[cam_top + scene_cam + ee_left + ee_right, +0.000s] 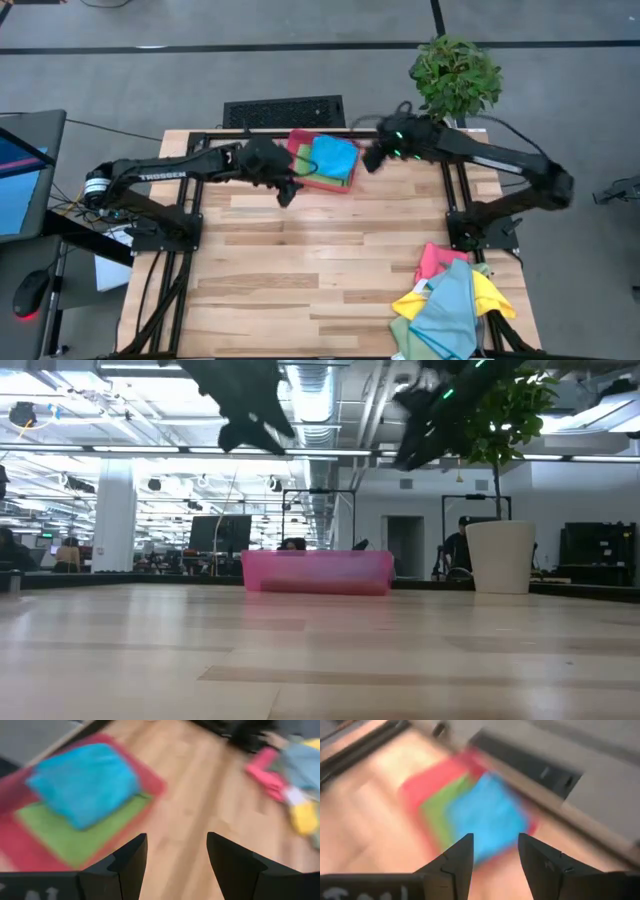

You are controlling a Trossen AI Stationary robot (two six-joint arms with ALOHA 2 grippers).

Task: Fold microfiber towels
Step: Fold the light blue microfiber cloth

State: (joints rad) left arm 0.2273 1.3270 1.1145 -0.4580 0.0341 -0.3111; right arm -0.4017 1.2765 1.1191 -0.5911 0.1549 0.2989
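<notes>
Microfiber towels sit in two places: a loose pile [445, 300] at the lower right of the high view, and folded ones in the red tray [303, 150] at top centre.

Largest first: the wooden table [300, 260]; then the two arms, both raised and reaching inward. The left gripper [288, 193] hangs just left of the tray, the right gripper [370, 158] just right of it, each with fingers spread and empty. In the tray, a blue towel [333, 156] lies over a green towel [85, 832] (blurred in both wrist views).
</notes>
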